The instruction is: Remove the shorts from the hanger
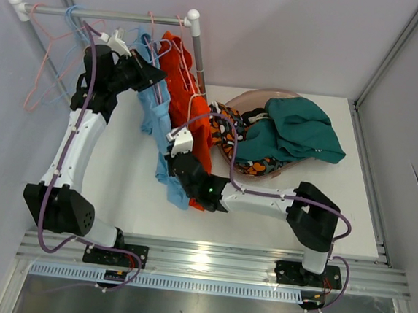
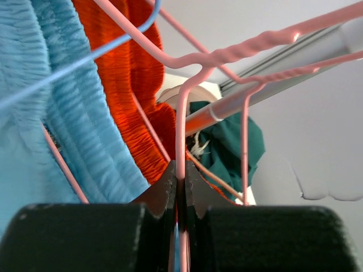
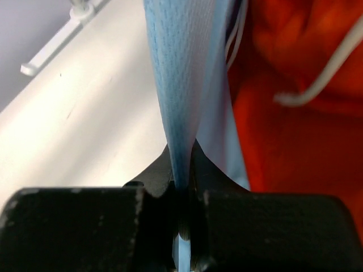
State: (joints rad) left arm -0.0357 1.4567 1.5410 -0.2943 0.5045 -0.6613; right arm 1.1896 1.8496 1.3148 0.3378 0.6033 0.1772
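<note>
Light blue shorts (image 3: pixel 182 85) tight in right tool (image 3: pixel 182 170)

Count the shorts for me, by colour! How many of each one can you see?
Light blue shorts: 1
Orange shorts: 1
Teal shorts: 1
Black patterned shorts: 1
Total: 4 in view; the pile in the basket may hide more.

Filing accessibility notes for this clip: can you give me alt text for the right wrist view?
The right claw is shut on a hanging fold of the light blue shorts. On the right are orange shorts with a white drawstring; the white table lies to the left.
</note>
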